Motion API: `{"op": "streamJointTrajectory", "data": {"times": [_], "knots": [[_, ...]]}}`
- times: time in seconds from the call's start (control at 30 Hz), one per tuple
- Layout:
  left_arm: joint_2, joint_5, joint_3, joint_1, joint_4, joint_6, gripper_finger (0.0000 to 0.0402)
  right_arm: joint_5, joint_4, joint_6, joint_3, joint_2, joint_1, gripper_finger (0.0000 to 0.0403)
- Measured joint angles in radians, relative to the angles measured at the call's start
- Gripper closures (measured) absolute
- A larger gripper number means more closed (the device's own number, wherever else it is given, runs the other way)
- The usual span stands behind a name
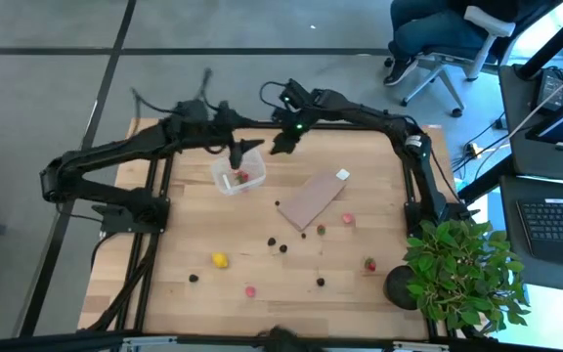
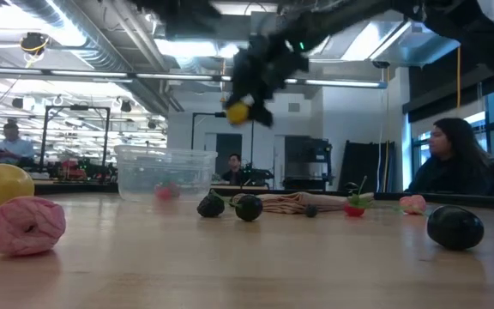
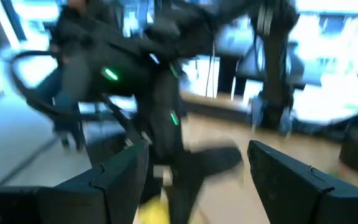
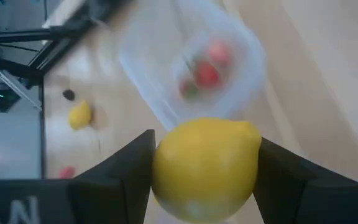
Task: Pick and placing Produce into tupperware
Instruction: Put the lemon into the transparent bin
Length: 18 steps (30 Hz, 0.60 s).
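Observation:
The clear tupperware tub (image 1: 238, 177) stands on the wooden table left of centre, with red produce pieces (image 4: 206, 74) inside. My right gripper (image 4: 204, 149) hangs in the air just beyond the tub's far right corner, shut on a yellow lemon (image 2: 238, 112). My left gripper (image 3: 197, 152) hovers open over the tub's far side (image 1: 239, 153) with nothing between its fingers. More produce lies loose on the near half of the table: a second lemon (image 1: 220, 259), a pink piece (image 1: 250, 290), red pieces (image 1: 369, 264) and dark berries (image 1: 283, 247). My right gripper pinches the lemon by its two opposite sides (image 4: 164, 163), one finger on each. The fingers slant downward toward the tub. The lemon is lifted clear of the table, higher than the tub's rim (image 2: 165, 153).
A folded pinkish-tan cloth (image 1: 311, 200) with a small white tag lies right of the tub. A potted leafy plant (image 1: 457, 274) stands at the near right corner. A seated person (image 2: 448, 159) shows beyond the table's far side. Bare wood lies between the tub and the loose pieces.

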Motion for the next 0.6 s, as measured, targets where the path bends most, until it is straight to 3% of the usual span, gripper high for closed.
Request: {"op": "streamJointTrajectory", "data": {"times": [0.2,0.3,0.6], "knots": [[-0.125,-0.001,0.049,-0.001,0.001,-0.01,0.0134,0.341,0.055,-0.19,0.091,0.0,0.154,0.0184],[-0.182,-0.007,0.05,0.0,0.004,-0.043,0.0134,0.459,0.113,-0.247,0.091,0.008,0.195,0.0184],[-0.257,-0.007,0.05,-0.01,-0.013,-0.087,0.0134,0.499,0.202,-0.179,0.092,0.131,0.178,0.0184]]}}
